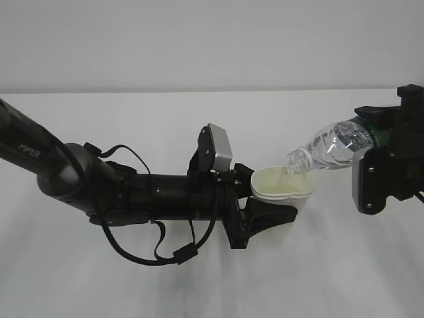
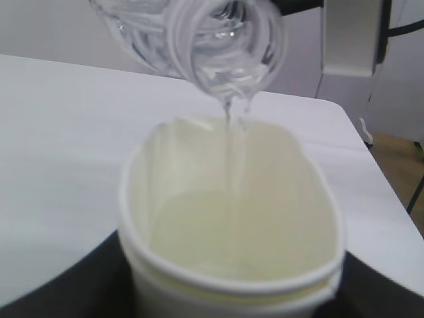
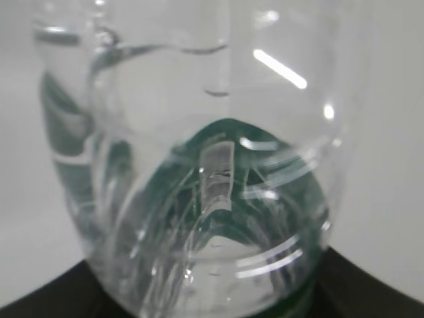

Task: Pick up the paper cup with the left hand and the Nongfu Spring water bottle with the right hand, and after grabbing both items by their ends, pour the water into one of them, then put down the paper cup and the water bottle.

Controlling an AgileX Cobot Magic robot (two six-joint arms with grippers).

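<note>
**Operator:** Where do I stand on the task?

**Observer:** You are in the middle of the pour. Both pick-ups look done: your left hand (image 1: pixel 262 212) has its fingers closed around the paper cup (image 1: pixel 283 187), held up off the white table (image 1: pixel 212 278), and squeezed enough that the rim has gone oval. Your right hand (image 1: pixel 377 165) holds the Nongfu Spring water bottle (image 1: pixel 331 147) by its base end, jaws set about the bottle's width, label side toward the gripper.

**Operator:** And the bottle's position?

**Observer:** It is tipped neck-down to the left, its open mouth just above the cup's rim on the right side. In the left wrist view a thin stream of the water (image 2: pixel 232 126) runs from the neck into the cup, and a shallow pool already lies at the bottom. Some water is left in the bottle.

**Operator:** What remains?

**Observer:** By my judgement, you finish the pour, right the bottle, then set both things down and let go.

**Operator:** Count for me.

**Observer:** One cup, one bottle, two arms, one table. Nothing else shows on it.
</note>
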